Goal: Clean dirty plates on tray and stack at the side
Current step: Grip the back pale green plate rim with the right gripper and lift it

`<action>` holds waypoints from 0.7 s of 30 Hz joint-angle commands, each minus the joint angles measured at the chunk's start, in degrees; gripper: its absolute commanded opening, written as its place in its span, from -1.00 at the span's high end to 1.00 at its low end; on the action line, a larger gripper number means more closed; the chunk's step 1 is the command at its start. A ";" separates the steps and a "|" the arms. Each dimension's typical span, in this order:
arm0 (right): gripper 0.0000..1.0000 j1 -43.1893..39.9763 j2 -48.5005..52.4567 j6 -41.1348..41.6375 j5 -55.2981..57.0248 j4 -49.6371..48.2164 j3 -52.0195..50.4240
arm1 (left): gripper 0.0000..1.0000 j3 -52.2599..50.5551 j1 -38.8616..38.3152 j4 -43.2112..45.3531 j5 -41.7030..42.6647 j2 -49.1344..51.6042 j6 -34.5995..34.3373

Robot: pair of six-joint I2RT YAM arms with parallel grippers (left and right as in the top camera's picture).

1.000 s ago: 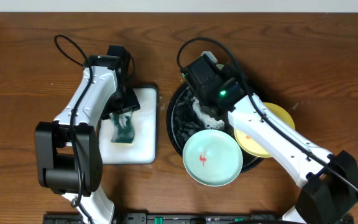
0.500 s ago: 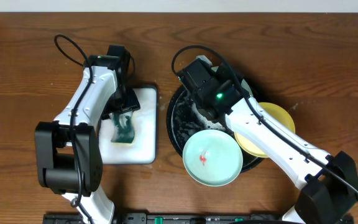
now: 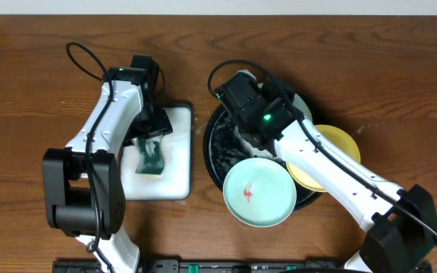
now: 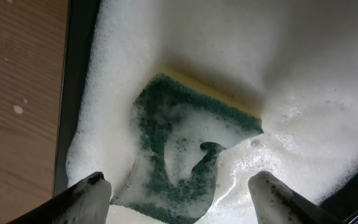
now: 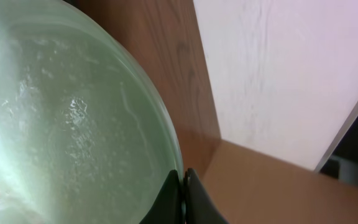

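My right gripper [image 5: 184,180] is shut on the rim of a pale mint-green plate [image 5: 61,124] coated in suds, held tilted over the black tray [image 3: 212,148]. In the overhead view this gripper [image 3: 245,129] sits over the tray's back part, and the held plate [image 3: 250,141] shows only as a sudsy edge under the arm. A second mint-green plate [image 3: 258,194] with a red smear lies at the tray's front. The yellow plate [image 3: 332,152] lies at the tray's right, partly under the arm. My left gripper [image 4: 178,186] is open just above a green sponge [image 4: 185,143].
The sponge [image 3: 152,158] lies in foam in a dark rectangular tray [image 3: 174,125] left of the black tray. My left gripper [image 3: 152,138] hangs over it. Wooden table surrounds both. A pale wall runs along the table's far edge.
My right gripper, with the plate in it, has turned slightly. The left arm has not moved.
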State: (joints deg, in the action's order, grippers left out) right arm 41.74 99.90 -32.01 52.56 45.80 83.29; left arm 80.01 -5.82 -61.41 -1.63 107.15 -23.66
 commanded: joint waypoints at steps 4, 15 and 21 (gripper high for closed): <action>0.98 2.40 -1.53 -20.37 1.68 -0.15 0.35 | -0.57 0.20 0.20 -0.15 -0.09 -0.07 0.28; 0.98 2.73 -1.53 -25.83 1.68 -2.62 0.35 | -0.69 0.20 0.20 -0.15 -0.09 -0.07 0.28; 0.98 2.73 -1.53 -25.68 1.64 -4.57 0.35 | -0.71 0.20 0.20 -0.15 -0.09 -0.07 0.28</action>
State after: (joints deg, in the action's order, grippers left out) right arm 43.86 99.90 -56.36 52.56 41.91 83.29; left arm 80.01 -5.82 -61.41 -1.65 107.15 -23.73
